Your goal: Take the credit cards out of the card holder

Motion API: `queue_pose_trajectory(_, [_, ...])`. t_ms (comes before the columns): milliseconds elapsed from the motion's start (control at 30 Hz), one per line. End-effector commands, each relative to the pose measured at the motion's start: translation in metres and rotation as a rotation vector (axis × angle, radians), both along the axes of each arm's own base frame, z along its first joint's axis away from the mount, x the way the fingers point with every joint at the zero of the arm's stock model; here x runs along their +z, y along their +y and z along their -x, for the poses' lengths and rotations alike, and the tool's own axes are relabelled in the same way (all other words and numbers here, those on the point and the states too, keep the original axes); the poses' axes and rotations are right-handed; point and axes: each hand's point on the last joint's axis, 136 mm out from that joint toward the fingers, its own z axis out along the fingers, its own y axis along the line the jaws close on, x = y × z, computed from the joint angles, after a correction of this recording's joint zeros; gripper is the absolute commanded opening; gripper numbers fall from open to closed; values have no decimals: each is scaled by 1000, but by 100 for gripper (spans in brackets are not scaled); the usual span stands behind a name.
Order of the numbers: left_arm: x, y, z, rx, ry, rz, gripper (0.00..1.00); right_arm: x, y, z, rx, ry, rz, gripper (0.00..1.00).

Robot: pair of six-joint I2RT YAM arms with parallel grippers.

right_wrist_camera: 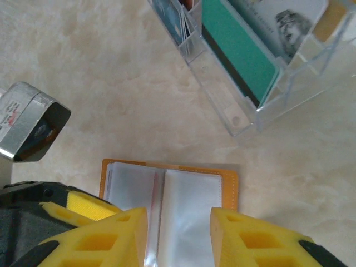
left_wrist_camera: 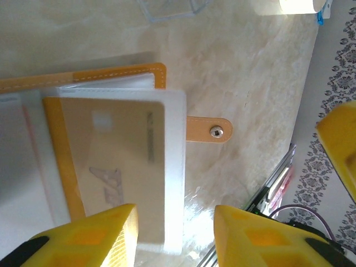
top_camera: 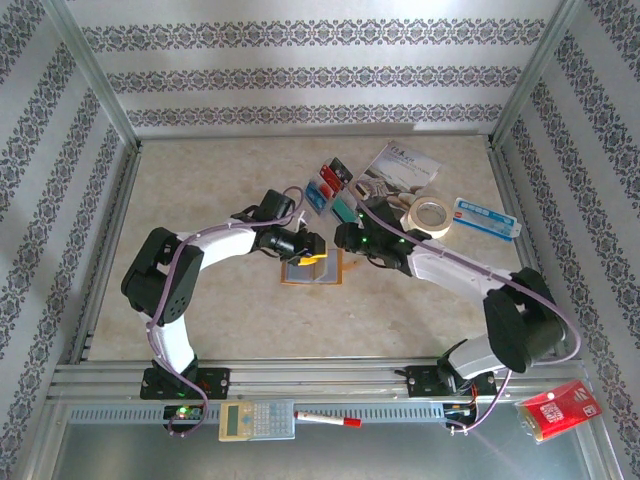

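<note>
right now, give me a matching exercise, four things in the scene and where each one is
Things:
1 card holder
2 teal card
3 tape roll
4 red packet

Places:
a at the near right corner
b standing in the clear rack
c lying open mid-table
d just left of the white-and-blue box

Pairs: 1-c, 2-b, 3-d, 4-a

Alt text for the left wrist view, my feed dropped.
An open orange card holder lies on the pale table, a tan card showing through its clear top sleeve. The left gripper hovers open over the sleeve's lower corner; the strap tab sticks out to the right.
</note>
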Motion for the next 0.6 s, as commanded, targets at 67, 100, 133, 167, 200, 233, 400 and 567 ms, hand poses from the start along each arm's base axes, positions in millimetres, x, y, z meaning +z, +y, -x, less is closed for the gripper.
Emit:
queue_pose_trajectory(67, [14, -7, -24, 90, -88, 21, 47, 7, -19, 10, -33, -47, 5, 38])
queue_pose_trajectory(100, [18, -6, -27, 107, -108, 23, 48, 8, -20, 13, -30, -46, -2, 39])
queue_pose_trajectory(133, [23, -3, -30, 120, -131, 15, 50, 8, -21, 16, -31, -44, -9, 39])
queue_pose_trajectory(167, [26, 1, -33, 136, -151, -3, 51, 8, -21, 18, -29, -44, -15, 40])
queue_pose_trajectory(200, [28, 4, -34, 149, -168, -22, 52, 8, -20, 21, -25, -42, -17, 40])
queue_pose_trajectory(233, [30, 7, -35, 158, -185, -37, 53, 7, -19, 23, -20, -41, -16, 41])
queue_pose_trajectory(400, [27, 25, -37, 195, -209, -102, 57, 3, -2, 27, 33, -33, 10, 44])
queue_pose_trajectory(567, [18, 45, -37, 228, -214, -146, 61, -6, 30, 28, 104, -9, 43, 44])
